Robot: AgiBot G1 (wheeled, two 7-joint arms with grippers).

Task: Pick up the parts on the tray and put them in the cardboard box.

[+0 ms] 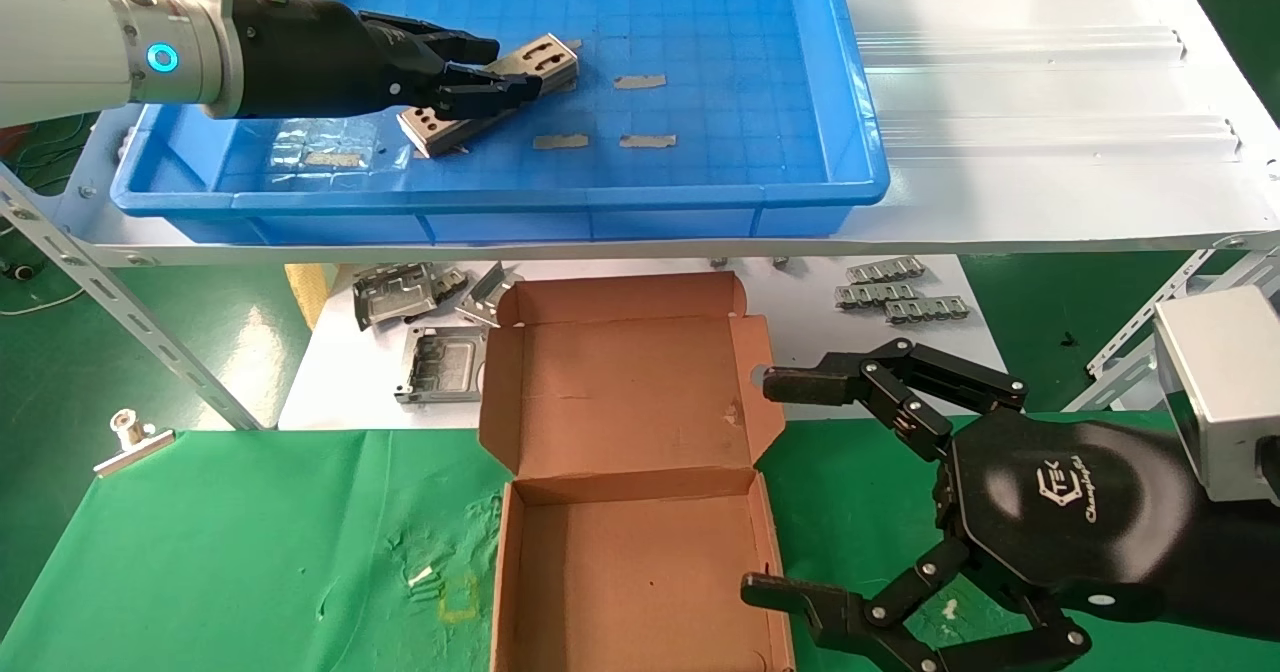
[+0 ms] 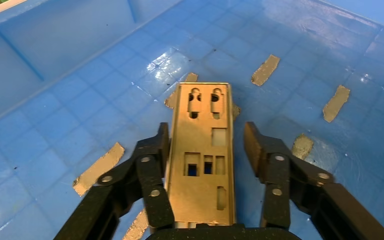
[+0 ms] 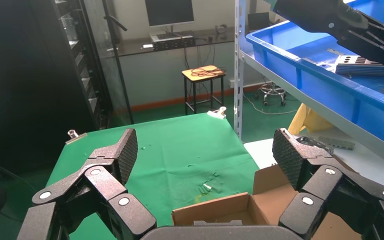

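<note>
A small stack of grey metal parts point(image 1: 548, 57) with punched cutouts lies aslant on the floor of the blue tray point(image 1: 700, 192). My left gripper point(image 1: 505, 70) is down in the tray, open and straddling the top part point(image 2: 205, 175). One finger point(image 2: 155, 150) rests against the part's long edge, while the other finger point(image 2: 257, 150) stands a little off the opposite edge. The cardboard box point(image 1: 620, 432) lies open on the green cloth below the shelf, with nothing in it. My right gripper point(image 1: 778, 487) hovers wide open at the box's right side, holding nothing.
Bits of tape point(image 1: 640, 81) are stuck to the tray floor. Squarish stamped frames point(image 1: 395, 292) and ridged strips point(image 1: 900, 292) lie on the white board under the shelf. A binder clip point(image 1: 130, 437) holds the green cloth point(image 1: 250, 552). Shelf posts point(image 1: 120, 302) slant at left.
</note>
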